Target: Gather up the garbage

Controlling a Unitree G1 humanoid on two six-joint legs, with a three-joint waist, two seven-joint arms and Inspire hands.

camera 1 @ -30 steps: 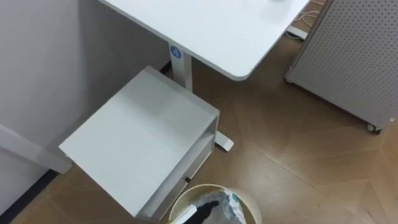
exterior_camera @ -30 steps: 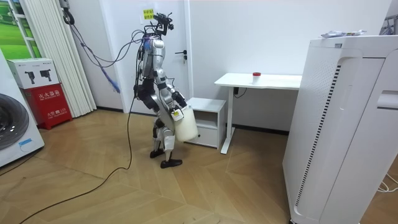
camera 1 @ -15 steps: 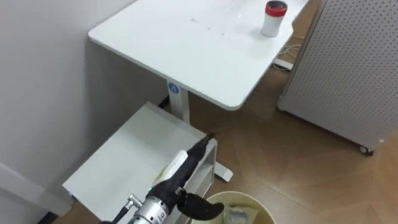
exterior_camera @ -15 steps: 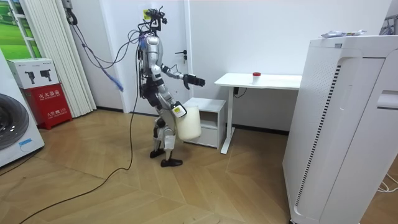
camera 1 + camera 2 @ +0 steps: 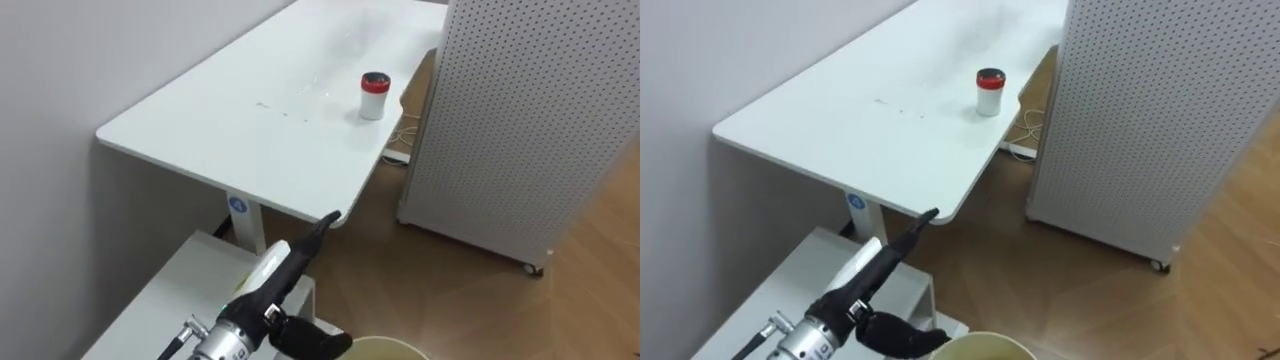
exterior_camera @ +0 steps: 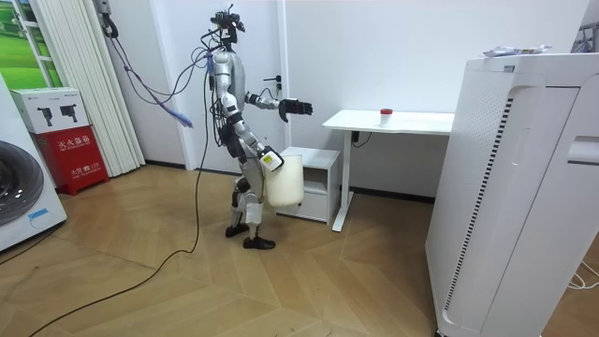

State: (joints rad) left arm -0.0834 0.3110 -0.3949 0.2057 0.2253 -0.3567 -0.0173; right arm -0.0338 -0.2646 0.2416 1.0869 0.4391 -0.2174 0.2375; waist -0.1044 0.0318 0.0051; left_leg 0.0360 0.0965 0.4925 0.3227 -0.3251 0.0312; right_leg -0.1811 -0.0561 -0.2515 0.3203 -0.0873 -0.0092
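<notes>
One white desk (image 5: 230,120) carries one red-capped jar (image 5: 374,96); left hand (image 5: 292,260) outstretched flat.

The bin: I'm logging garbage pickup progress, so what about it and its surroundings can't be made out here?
Bin contents: cut off by the left eye view's bottom edge; side-on in the room view.
Right hand hold on it: too small in the room view.
Red-capped container: contents hidden by its cap.
</notes>
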